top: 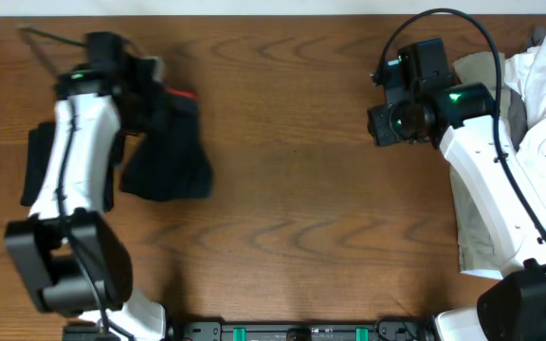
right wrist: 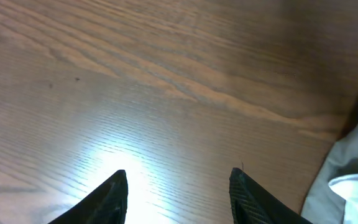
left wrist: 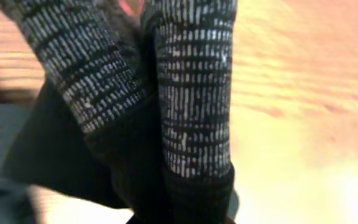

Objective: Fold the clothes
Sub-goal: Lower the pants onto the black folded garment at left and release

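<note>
Fabric of the dark garment (top: 164, 161) is pinched by your left gripper (top: 143, 85) at ten o'clock on the table (top: 292, 199), seemingly to carry it whole to the dark pile on the left, while your right gripper (right wrist: 178, 180) hangs spread and empty beside the white pile (top: 538, 95) at three o'clock.

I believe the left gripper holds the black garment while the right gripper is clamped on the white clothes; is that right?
Not quite: the right wrist view shows the right gripper open over the table, the white clothes off to its side. The left gripper does hold the black garment.
</note>
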